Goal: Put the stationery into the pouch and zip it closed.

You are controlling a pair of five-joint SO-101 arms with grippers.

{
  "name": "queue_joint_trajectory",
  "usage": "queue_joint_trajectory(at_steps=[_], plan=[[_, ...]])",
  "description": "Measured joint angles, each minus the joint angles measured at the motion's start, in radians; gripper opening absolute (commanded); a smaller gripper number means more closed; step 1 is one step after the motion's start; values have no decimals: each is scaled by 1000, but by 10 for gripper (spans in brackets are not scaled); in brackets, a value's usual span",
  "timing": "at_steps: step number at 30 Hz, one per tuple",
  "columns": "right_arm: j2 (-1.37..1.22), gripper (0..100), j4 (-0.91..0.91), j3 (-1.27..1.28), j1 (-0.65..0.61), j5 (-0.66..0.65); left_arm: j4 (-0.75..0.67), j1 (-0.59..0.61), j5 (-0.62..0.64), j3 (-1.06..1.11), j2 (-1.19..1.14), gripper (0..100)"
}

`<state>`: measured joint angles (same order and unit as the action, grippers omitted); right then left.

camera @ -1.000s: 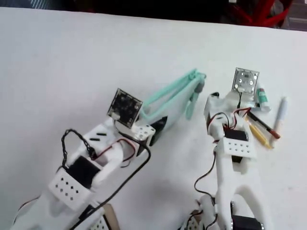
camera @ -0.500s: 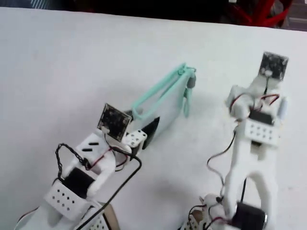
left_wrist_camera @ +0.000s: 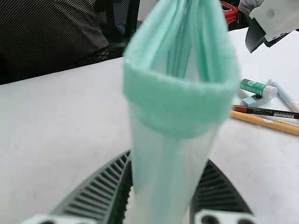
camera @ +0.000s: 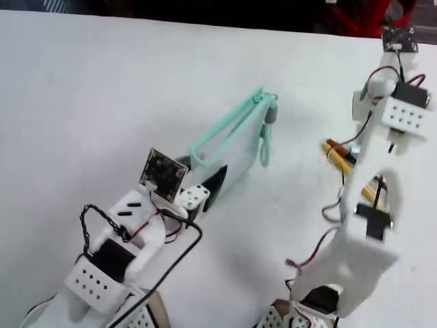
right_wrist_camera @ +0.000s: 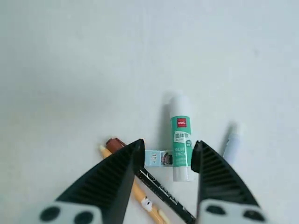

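Note:
A mint-green pouch (camera: 235,137) stands on edge mid-table, its zipper pull (camera: 271,115) at the far end. My left gripper (camera: 210,184) is shut on the pouch's near end; in the left wrist view the pouch (left_wrist_camera: 180,93) rises between the jaws of the left gripper (left_wrist_camera: 168,161). My right gripper (right_wrist_camera: 168,147) hangs open high above the stationery: a glue stick (right_wrist_camera: 180,140), a small eraser (right_wrist_camera: 154,157), a yellow pencil (right_wrist_camera: 135,191), a black pen (right_wrist_camera: 163,191) and a white pen (right_wrist_camera: 232,142). The raised right arm (camera: 369,178) hides most of the stationery (camera: 338,152) from above.
The white table (camera: 102,89) spreads wide to the left and behind the pouch. Dark chairs and red objects (camera: 369,17) line the far edge. The stationery lies to the right of the pouch, a short gap apart.
The right arm has lifted off the stationery and swung up towards the far right. The left gripper pulled the pouch slightly left and nearer, then held still.

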<state>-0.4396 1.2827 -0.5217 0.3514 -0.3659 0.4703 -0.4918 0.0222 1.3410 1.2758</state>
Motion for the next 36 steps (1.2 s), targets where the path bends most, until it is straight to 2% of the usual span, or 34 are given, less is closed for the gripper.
queue_joint_trajectory(at_steps=[7, 14, 24, 36], plan=[[-376, 170, 244, -546, 12, -64, 0, 0, 0, 0, 0, 173], [-663, 170, 296, -902, 29, -68, 0, 0, 0, 0, 0, 173], [-878, 170, 245, -1059, 84, -130, 0, 0, 0, 0, -2, 173], [-911, 156, 213, -1062, 54, -133, 0, 0, 0, 0, -2, 173]])
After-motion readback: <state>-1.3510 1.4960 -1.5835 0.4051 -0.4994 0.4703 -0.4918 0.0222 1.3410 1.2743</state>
